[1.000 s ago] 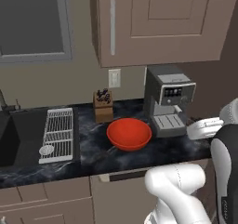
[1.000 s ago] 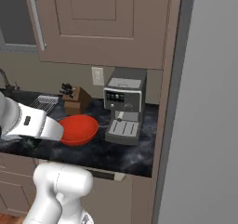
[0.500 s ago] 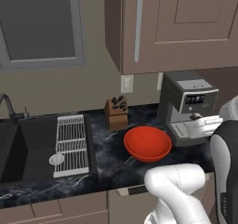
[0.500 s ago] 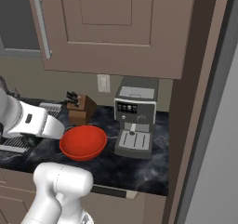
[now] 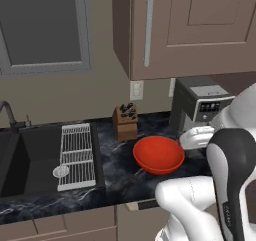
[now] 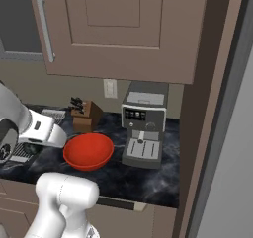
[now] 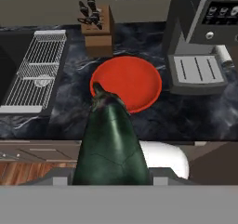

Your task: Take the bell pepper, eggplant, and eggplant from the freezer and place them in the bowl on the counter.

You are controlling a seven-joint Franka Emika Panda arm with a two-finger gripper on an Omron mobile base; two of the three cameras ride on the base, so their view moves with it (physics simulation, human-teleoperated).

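Since the earlier pictures the base has driven along the black stone counter [image 5: 120, 180] with faint white marbling, so the whole scene has shifted: the wide, shallow red-orange bowl [image 5: 158, 154] now sits closer and larger in both base views, and the grey coffee machine [image 6: 144, 124] has slid nearer too. I hold a long, dark, glossy eggplant [image 7: 110, 144] in my gripper [image 7: 111, 174]; it sticks out straight ahead of me in the hand view and my fingers show on either side of it, so my jaws are closed around its thick end, though I cannot see the contact itself. Its narrow tip points at the near rim of the bowl, which lies ahead of and below me, on the counter. Beyond the bowl stands a brown wooden knife block [image 7: 96, 28] with dark handles. To one side of the bowl ahead of me is the coffee machine; to the other lies a white wire drying rack [image 7: 35, 69] beside a dark sink [image 5: 20, 160].
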